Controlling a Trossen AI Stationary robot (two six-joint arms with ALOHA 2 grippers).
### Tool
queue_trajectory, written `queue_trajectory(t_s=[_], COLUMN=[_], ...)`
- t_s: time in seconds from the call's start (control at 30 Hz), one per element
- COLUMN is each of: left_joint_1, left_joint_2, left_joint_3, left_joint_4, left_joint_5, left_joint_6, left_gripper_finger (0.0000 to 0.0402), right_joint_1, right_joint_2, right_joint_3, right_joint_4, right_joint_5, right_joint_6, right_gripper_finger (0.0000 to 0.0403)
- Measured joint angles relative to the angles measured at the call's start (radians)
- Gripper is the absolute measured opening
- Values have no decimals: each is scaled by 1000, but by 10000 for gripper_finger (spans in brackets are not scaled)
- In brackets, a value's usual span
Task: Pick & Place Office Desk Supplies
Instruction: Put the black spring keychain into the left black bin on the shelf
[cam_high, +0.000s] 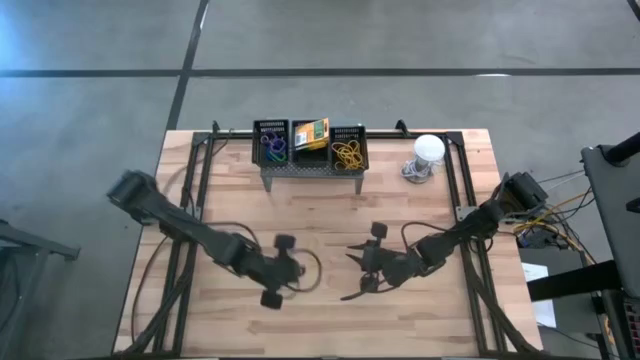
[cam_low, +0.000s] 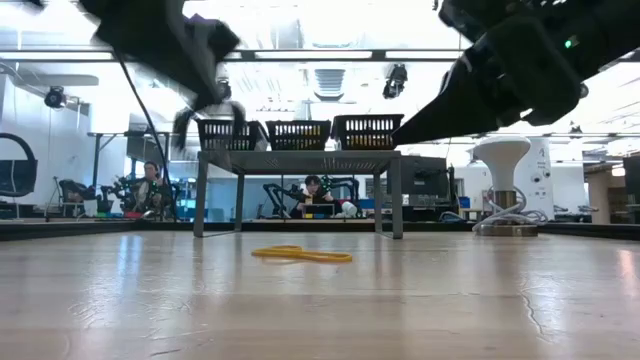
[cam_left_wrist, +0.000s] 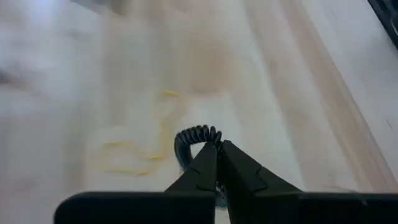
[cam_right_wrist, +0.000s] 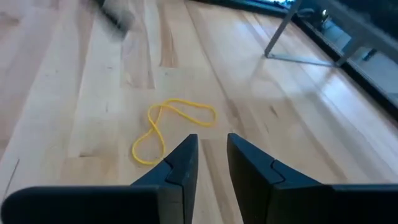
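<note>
The left gripper (cam_left_wrist: 217, 163) is clenched on a black coiled loop (cam_left_wrist: 194, 138), pinched at the fingertips and lifted off the wood. In the high view it sits lower centre-left (cam_high: 283, 270), well short of the baskets; the grip at the tips is judged to leave the loop free to drop cleanly.

The right gripper (cam_right_wrist: 211, 163) is released, jaws parted with a narrow gap, hovering just beside a yellow band (cam_right_wrist: 169, 127) lying flat on the table (cam_high: 440, 320), lower centre of the high view. The parted jaws are judged to be staged for a pinch on this band.

Three black mesh baskets (cam_high: 310, 143) stand on a grey stand (cam_high: 310, 171) at upper centre, holding coloured loops, crayon boxes (cam_high: 310, 133) and yellow bands respectively. A white dome (cam_high: 428, 152) is seen at upper right.
</note>
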Motion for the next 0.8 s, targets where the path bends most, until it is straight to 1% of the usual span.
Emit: queue_trajectory(t_s=[0.07, 0.13, 0.2, 0.27, 0.33, 0.47, 0.57, 0.63, 0.73, 0.77, 0.8], left_joint_1=[9, 41, 104, 193, 308, 572, 764, 881, 1028, 1071, 1109], left_joint_2=[-92, -189, -279, -354, -413, -472, -475, -472, -450, -441, -436], left_joint_3=[9, 22, 29, 19, 8, -10, -13, -13, -13, -13, -13], left_joint_4=[-47, -96, -138, -145, -143, -136, -130, -103, -65, -60, -56], left_joint_5=[-85, -167, -207, -204, -202, -193, -119, -19, 159, 201, 222], left_joint_6=[-36, -62, -69, -37, 1, 102, 168, 205, 220, 220, 220], left_gripper_finger=[11, 11, 11, 11, 11, 12, 13, 20, 50, 66, 82], right_joint_1=[-7, -16, -21, -26, -28, -30, -30, -30, -30, -30, -30], right_joint_2=[13, 33, 54, 75, 82, 91, 91, 91, 92, 92, 92], right_joint_3=[-1, 5, 7, 14, 16, 28, 36, 36, 35, 35, 35], right_joint_4=[9, 19, 20, 27, 31, 31, 37, 35, 34, 33, 33], right_joint_5=[-1, 0, -2, -3, -4, -3, -3, -3, -3, -3, -3], right_joint_6=[9, 14, 15, 14, 12, -6, -9, -10, -13, -13, -13], right_gripper_finger=[84, 86, 86, 84, 81, 75, 73, 73, 74, 75, 76])
